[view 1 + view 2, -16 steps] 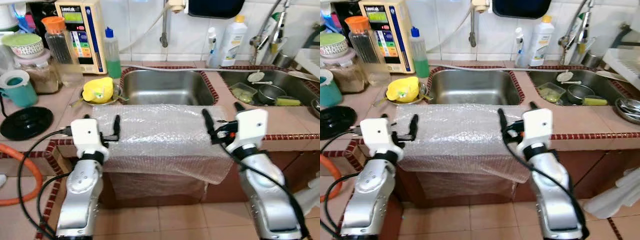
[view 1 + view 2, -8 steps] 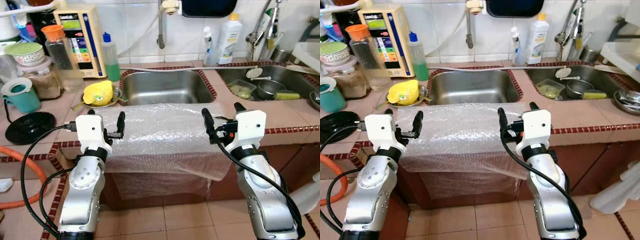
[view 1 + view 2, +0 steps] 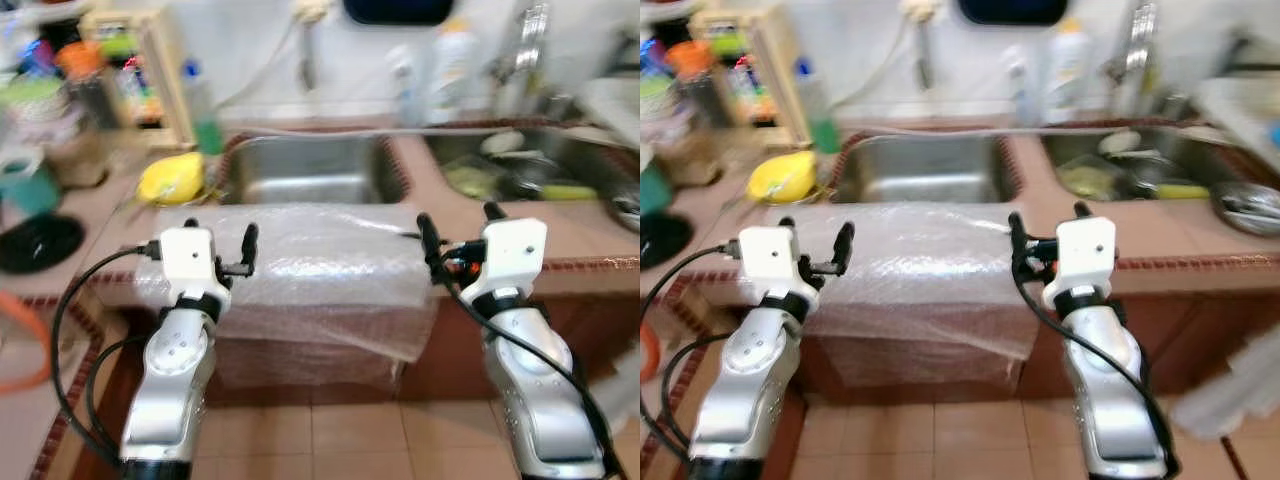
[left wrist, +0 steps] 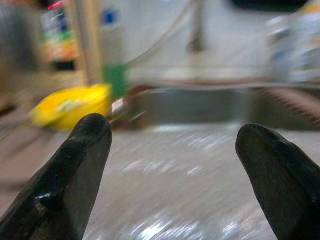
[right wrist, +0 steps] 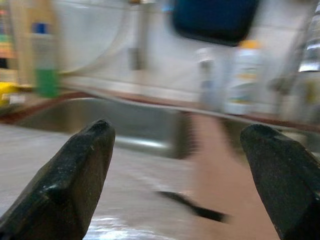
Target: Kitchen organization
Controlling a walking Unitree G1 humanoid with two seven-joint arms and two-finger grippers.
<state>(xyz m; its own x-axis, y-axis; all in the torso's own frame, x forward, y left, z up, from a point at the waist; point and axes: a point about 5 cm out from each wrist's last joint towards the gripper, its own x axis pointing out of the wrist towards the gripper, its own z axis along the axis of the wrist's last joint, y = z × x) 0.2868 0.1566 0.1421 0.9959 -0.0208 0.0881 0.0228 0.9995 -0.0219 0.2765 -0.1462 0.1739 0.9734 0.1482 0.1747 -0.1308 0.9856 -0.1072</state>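
Tiled counter: pinkish-tan tiled kitchen counter (image 3: 560,240) with a dark red edge trim ran across the scene; the head views were blurred.
Left sink: stainless steel sink basin (image 3: 305,170) was sunk in the counter, behind the middle of its front edge.
Right sink: second steel sink basin (image 3: 1140,170) lay toward the counter's right end, with blurred dishes inside that could not be told apart.
Bubble wrap: clear sheet of bubble wrap (image 3: 320,275) lay on the counter in front of the left sink and hung down over the front edge.
Left gripper: left gripper (image 3: 218,240) was held at the front edge by the sheet's left side, its two black fingers (image 4: 75,170) spread apart with nothing between them, apart from the sheet.
Right gripper: right gripper (image 3: 458,232) was held at the front edge by the sheet's right side, fingers (image 5: 65,175) likewise spread wide and holding nothing.
Black disc: round black disc (image 3: 38,242) lay near the counter's left end.
Yellow object: bright yellow rounded object (image 3: 170,180) sat just left of the left sink, behind the sheet's left corner.
Green bottle: clear bottle of green liquid with a blue cap (image 3: 815,105) stood at the back edge, behind the yellow object.
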